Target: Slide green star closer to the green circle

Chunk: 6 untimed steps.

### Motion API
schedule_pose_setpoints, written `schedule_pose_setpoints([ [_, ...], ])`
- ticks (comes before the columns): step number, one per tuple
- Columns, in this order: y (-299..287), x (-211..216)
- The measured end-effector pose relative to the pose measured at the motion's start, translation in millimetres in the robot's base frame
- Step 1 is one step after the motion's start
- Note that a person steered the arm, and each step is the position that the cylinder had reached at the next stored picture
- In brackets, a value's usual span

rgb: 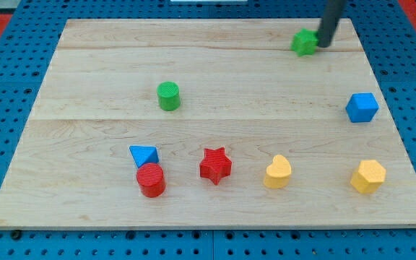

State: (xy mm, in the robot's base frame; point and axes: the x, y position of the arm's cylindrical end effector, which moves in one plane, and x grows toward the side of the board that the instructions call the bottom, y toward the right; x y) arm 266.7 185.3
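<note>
The green star (304, 42) lies near the view's top right on the wooden board (208, 72). The green circle (168, 95) stands left of centre, far to the lower left of the star. My tip (323, 44) is at the star's right side, touching or almost touching it. The dark rod rises from there out of the view's top.
A blue cube (362, 107) sits at the right. Along the bottom lie a blue triangle (144, 154), a red circle (151, 180), a red star (215, 165), a yellow heart (277, 172) and a yellow hexagon (368, 176).
</note>
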Motion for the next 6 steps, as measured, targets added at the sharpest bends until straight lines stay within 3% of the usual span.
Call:
schedule_pose_setpoints([
  [1,-59.8,-11.0],
  [2,-50.1,-29.0],
  [4,-111.6,-53.7],
  [5,-115.5,-43.9],
  [6,-63.1,-41.7],
])
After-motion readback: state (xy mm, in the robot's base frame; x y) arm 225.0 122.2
